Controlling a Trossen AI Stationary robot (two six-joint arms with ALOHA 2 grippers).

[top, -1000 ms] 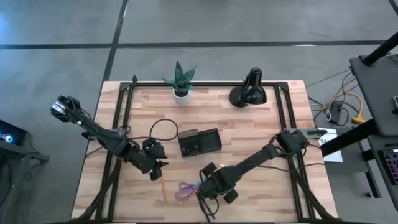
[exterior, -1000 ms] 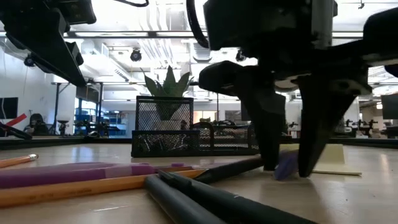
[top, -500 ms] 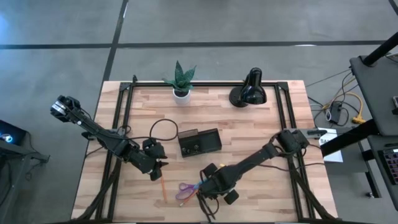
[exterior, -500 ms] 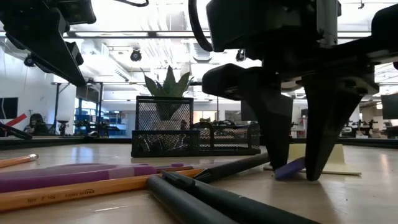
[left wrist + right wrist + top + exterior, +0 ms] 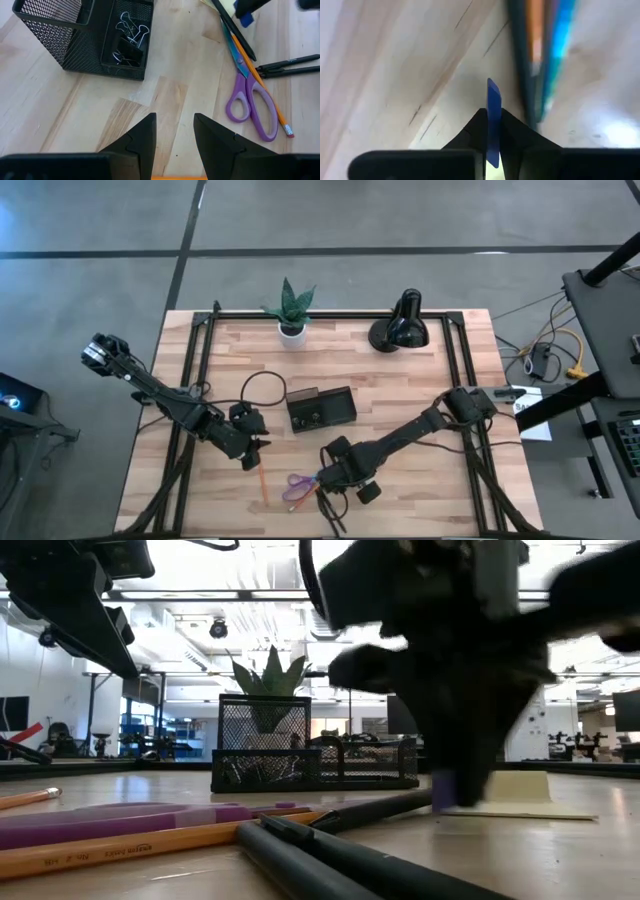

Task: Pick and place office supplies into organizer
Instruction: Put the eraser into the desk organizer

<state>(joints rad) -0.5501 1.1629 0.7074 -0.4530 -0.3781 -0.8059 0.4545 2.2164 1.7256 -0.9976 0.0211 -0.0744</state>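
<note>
My right gripper (image 5: pixel 338 478) points down near the table's front middle, shut on a small flat blue piece (image 5: pixel 493 107), blurred in the low view (image 5: pixel 443 792). Beside it lie the purple-handled scissors (image 5: pixel 250 100), an orange pencil (image 5: pixel 150 845) and black pens (image 5: pixel 287 67). A yellow sticky-note pad (image 5: pixel 530 795) lies flat behind the gripper. The black mesh organizer (image 5: pixel 320 409) stands mid-table with clips (image 5: pixel 131 37) in one compartment. My left gripper (image 5: pixel 172 140) hovers open over bare wood, left of the organizer. My right gripper pinches the blue piece's two flat faces (image 5: pixel 493 117) between its two fingers, coming from above and pointing down. The piece stands on edge in the hold, its free end sticking out past the fingertips. Whether it is clear of the table, I cannot tell.
A potted plant (image 5: pixel 291 310) and a black desk lamp (image 5: pixel 402 325) stand at the table's far edge. A black cable (image 5: pixel 262 388) loops left of the organizer. Bare wood lies right of the organizer and at the front right.
My right gripper has shut on the blue piece, which lay slanting between its open fingers and now stands on edge in them. The gripper shows blurred in the low view. My left arm has kept still.
</note>
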